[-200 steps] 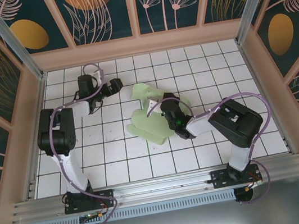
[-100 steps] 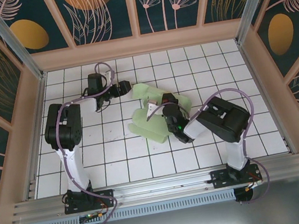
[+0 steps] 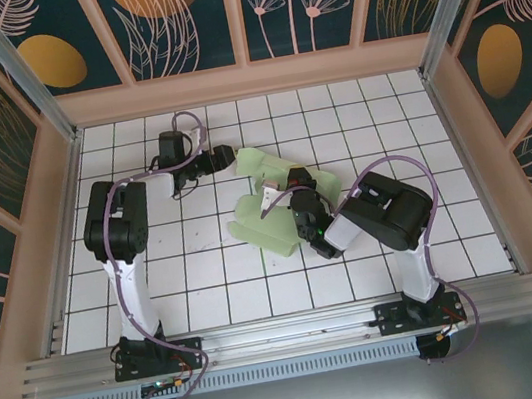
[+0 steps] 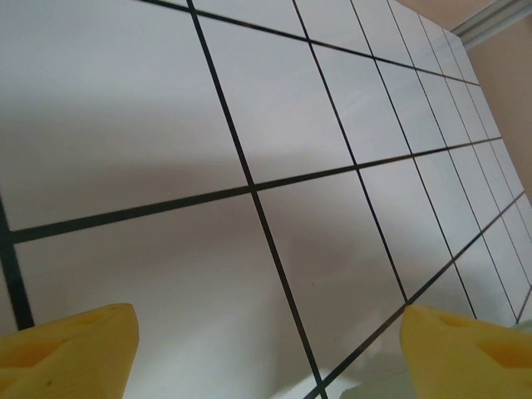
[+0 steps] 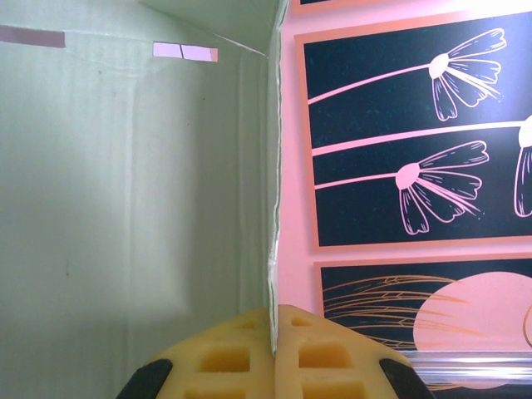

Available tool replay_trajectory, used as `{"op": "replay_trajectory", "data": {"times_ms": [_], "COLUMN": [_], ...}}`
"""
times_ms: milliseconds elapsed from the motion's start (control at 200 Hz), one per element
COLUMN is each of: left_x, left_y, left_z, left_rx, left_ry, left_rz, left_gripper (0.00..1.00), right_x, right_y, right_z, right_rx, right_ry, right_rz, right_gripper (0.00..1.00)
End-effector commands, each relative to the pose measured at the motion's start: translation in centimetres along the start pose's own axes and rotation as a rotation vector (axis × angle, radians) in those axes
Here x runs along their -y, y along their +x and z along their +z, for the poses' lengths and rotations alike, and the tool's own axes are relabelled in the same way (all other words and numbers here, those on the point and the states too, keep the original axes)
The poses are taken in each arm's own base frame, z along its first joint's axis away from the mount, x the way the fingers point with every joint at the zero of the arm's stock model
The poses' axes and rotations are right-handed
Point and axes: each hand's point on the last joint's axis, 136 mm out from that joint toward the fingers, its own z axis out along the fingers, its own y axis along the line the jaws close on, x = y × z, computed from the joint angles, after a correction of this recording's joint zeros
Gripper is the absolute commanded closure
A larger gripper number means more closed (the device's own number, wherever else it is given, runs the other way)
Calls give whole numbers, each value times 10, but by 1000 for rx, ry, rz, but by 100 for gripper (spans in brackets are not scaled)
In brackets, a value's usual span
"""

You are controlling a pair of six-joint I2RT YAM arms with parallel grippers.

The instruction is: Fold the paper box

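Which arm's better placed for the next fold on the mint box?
Left, probably. The left gripper is open and free beside the far flap of the paper box; the right gripper is shut on a card edge, holding it.

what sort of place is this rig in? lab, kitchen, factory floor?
Probably a purpose-built robot test cell, not a real room: a white tiled table boxed in by wood-framed walls with printed floral panels, and the left arm and right arm mounted on an aluminium rail at the near edge.
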Motion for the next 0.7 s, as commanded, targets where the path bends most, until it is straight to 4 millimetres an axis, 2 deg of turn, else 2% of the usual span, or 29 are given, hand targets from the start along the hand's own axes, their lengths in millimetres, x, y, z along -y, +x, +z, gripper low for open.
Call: {"op": "replay_trajectory", "data": {"times_ms": [0,145,385,576,666,691], "left_x": [8,20,44,66,75,78], "left_y": [7,20,32,41,44,45], "left_z": [7,12,-1,-4,-6,-7], "left_rx": [-47,-102,-122,-144,-153,-155], "left_ry": [55,106,211,323,367,382], "left_rz": [27,60,148,199,226,236], "left_gripper": [19,19,20,20,23,27], "right_x": [11,10,9,6,4,4], "right_y": [-4,-8,-9,-10,-8,-7], "right_z": [-1,1,3,3,4,4], "right_rx": [10,14,19,19,13,10], "right_ry": [37,29,11,-10,-16,-16], "right_rz": [68,78,102,119,120,122], "right_gripper": [100,100,100,100,100,100]}}
